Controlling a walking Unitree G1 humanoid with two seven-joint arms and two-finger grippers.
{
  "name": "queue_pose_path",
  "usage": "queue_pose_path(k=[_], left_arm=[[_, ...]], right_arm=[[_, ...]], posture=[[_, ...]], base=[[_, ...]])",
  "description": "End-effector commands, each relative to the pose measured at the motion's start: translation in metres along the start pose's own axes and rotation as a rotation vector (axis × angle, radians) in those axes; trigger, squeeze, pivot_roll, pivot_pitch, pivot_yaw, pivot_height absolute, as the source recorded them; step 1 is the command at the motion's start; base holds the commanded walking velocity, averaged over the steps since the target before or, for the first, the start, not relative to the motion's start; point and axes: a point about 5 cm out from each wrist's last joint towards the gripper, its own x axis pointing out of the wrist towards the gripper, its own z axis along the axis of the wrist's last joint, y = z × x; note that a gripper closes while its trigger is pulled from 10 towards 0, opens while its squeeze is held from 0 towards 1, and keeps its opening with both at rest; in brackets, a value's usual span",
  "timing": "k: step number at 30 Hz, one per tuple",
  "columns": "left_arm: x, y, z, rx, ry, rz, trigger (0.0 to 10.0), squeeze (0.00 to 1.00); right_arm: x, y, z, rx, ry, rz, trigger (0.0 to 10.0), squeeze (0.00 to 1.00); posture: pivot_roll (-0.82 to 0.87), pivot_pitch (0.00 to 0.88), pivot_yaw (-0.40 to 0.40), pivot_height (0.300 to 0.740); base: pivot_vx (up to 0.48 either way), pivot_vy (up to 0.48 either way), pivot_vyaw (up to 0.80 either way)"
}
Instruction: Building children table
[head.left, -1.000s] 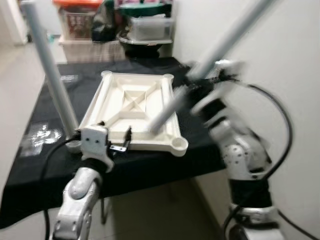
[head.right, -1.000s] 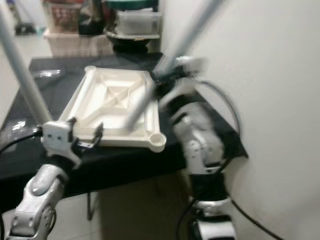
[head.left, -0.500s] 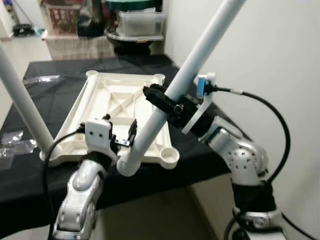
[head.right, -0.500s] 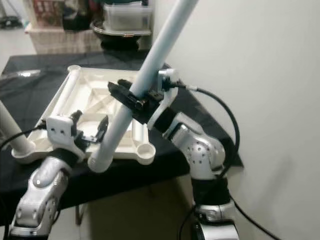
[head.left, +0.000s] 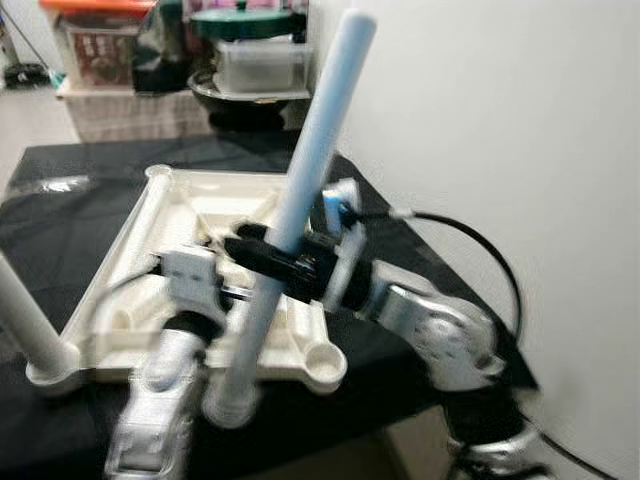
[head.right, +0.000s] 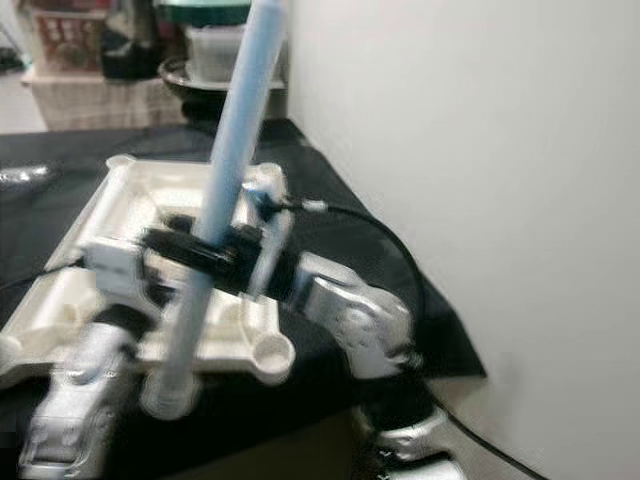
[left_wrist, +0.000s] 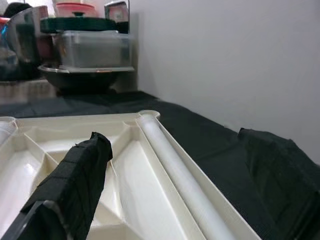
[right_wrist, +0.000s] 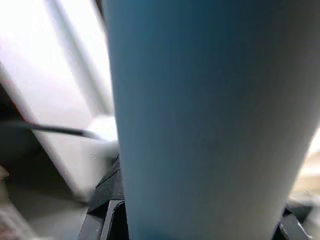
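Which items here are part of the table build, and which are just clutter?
Job: upturned white tabletop; table leg held in right end effector; fitted leg; empty corner socket.
Clutter: clear lidded container; black bowl; storage box.

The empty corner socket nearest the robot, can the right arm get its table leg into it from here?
Probably yes. The right claw grips the table leg, whose lower end hangs just left of the corner socket, with nothing between them.

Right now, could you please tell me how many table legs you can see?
2. One table leg is held by the right tool above the tabletop; another stands in its near-left corner socket. Others may be hidden.
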Motion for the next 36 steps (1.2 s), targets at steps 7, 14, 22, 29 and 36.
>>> queue_pose_path(k=[7, 14, 22, 29, 36], left_arm=[[0.002, 0.002, 0.0, 0.022, 0.002, 0.007, 10.0, 0.0], [0.002, 0.004, 0.001, 0.027, -0.005, 0.023, 10.0, 0.0], [0.003, 0.006, 0.001, 0.031, -0.011, 0.036, 10.0, 0.0], [0.003, 0.004, 0.0, 0.027, -0.013, 0.029, 10.0, 0.0], [0.001, 0.0, -0.001, 0.021, -0.004, -0.004, 10.0, 0.0]], right_arm=[[0.011, -0.001, -0.01, -0.101, 0.057, -0.023, 10.0, 0.0], [0.011, -0.004, -0.017, -0.18, 0.082, -0.065, 10.0, 0.0], [0.014, -0.031, -0.006, -0.478, -0.014, -0.356, 10.0, 0.0], [0.018, -0.034, -0.004, -0.491, -0.072, -0.417, 10.0, 0.0], [0.012, -0.021, 0.007, -0.375, -0.089, -0.226, 10.0, 0.0]], posture=[[-0.01, 0.0, -0.09, 0.74], [-0.01, 0.0, -0.092, 0.74], [-0.01, 0.0, -0.095, 0.74], [0.0, 0.0, -0.095, 0.74], [-0.01, 0.0, -0.089, 0.74]], base=[[0.0, 0.0, 0.0], [0.0, 0.0, 0.0], [0.0, 0.0, 0.0], [0.0, 0.0, 0.0], [0.0, 0.0, 0.0]])
